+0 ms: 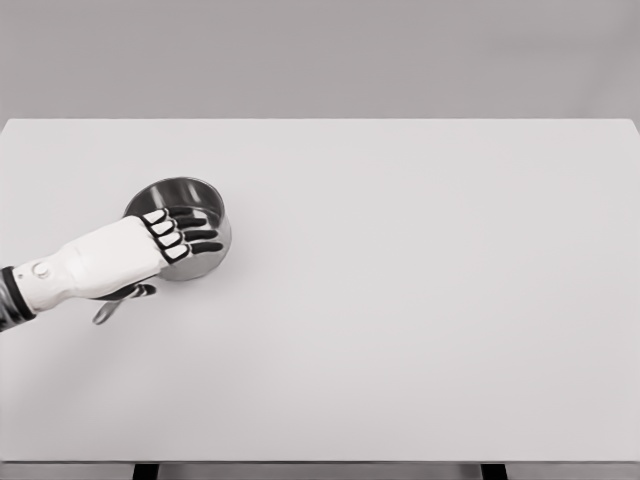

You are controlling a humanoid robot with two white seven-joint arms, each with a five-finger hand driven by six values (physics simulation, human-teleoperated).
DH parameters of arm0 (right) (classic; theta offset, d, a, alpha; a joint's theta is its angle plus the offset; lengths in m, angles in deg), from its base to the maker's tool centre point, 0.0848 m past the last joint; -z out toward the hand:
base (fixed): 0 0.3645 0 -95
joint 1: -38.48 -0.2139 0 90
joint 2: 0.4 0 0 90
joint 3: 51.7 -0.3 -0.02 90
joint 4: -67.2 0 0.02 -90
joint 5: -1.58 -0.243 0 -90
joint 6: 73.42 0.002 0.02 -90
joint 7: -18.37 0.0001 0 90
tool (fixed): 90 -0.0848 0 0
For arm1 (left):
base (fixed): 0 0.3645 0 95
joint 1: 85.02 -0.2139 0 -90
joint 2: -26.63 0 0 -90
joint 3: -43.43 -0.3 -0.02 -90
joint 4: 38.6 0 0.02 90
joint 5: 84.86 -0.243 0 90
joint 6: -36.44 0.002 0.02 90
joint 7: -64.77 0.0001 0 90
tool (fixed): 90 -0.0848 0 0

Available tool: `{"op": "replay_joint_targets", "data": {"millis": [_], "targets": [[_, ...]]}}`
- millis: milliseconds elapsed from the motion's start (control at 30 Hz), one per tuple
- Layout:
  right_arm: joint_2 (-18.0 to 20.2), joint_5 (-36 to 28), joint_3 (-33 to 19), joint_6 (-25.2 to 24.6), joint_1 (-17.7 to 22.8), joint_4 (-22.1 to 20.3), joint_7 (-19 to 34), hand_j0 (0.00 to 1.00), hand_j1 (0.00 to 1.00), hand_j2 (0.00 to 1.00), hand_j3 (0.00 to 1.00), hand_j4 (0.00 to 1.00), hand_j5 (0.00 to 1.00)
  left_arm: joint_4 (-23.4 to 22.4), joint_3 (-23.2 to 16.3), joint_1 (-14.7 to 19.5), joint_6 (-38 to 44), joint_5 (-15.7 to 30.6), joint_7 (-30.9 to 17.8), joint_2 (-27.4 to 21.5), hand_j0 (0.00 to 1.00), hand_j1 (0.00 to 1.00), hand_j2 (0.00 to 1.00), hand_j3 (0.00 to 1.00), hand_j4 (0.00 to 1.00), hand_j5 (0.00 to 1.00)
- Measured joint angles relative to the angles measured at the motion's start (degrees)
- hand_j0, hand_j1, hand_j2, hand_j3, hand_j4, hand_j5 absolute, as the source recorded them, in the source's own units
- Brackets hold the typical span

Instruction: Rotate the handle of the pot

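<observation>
A small steel pot (190, 193) stands on the left part of the white table (400, 300). Its handle runs toward the lower left and is mostly hidden under my left hand; only the handle's tip (105, 313) shows. My left hand (185, 235) comes in from the left edge and lies over the pot's near rim. Its fingers are stretched out across the pot's opening and the thumb (140, 292) sticks out below the palm. Nothing shows as gripped. The right arm is out of view.
The table's far edge (320, 120) runs across the top of the view and its near edge (320, 461) along the bottom. No other objects stand on the table.
</observation>
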Motion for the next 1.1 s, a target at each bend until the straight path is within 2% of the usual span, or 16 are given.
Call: {"op": "replay_joint_targets", "data": {"millis": [1100], "targets": [[0.00, 0.00, 0.00, 0.00, 0.00, 0.00, 0.01, 1.00, 1.00, 1.00, 1.00, 1.00, 1.00, -0.01, 3.43, -0.53, -1.36, -0.05, 0.04, -2.79, 1.00, 1.00, 1.00, 1.00, 1.00, 1.00]]}}
